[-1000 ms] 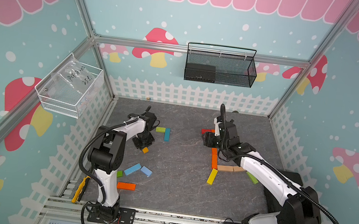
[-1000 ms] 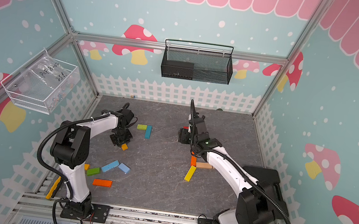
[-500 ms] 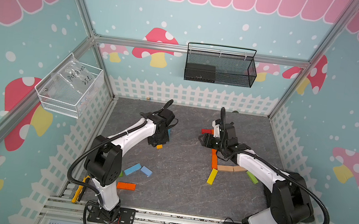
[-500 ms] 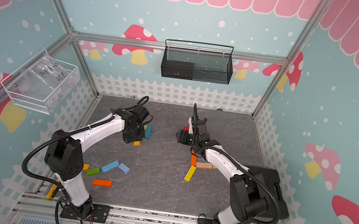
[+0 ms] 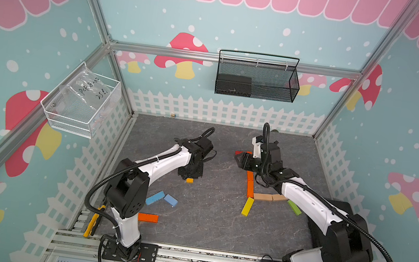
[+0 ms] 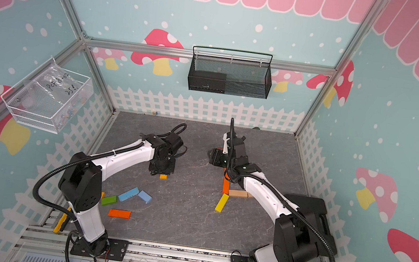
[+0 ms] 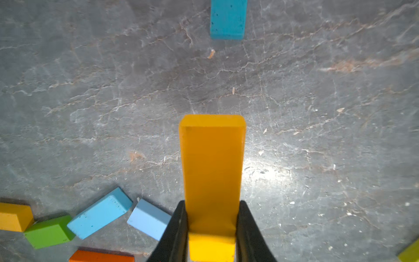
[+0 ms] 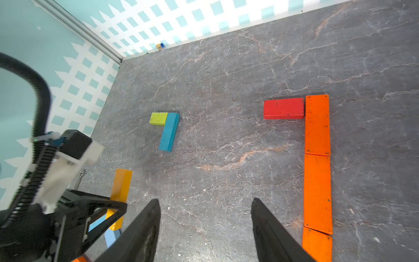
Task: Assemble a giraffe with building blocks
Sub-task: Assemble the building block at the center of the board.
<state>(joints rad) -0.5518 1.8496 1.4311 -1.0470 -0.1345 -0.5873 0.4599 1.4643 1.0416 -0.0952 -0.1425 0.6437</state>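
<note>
My left gripper [image 7: 211,204] is clamped on a yellow-orange block [image 7: 212,163]. Its two black fingers [image 7: 179,226] press the block's long edges near one end, and the rest sticks out ahead of me over the grey mat [image 5: 205,228]. In both top views only a stub of that block shows under the gripper, left of the mat's middle, and I cannot tell whether its far end touches the mat. My right gripper [image 8: 205,202] stands open with nothing between its jaws, near the far end of the figure laid out on the right half. There a red block [image 8: 283,108] lies just beside the top of an orange bar [image 8: 317,124]. That bar runs end to end with a second orange bar [image 8: 317,192] and a third [image 8: 317,245]. In a top view, tan blocks [image 5: 268,197] branch rightward near that line's near end, a yellow block [image 5: 247,206] slants off below it, and a green block [image 5: 294,207] pokes out beside my right arm. On my left arm's side a teal block [image 8: 169,131] and a lime block [image 8: 158,118] touch in an L. Near my left base lie two light blue blocks [image 5: 155,197], a second green block [image 6: 108,200] and an orange block [image 5: 148,217].
</note>
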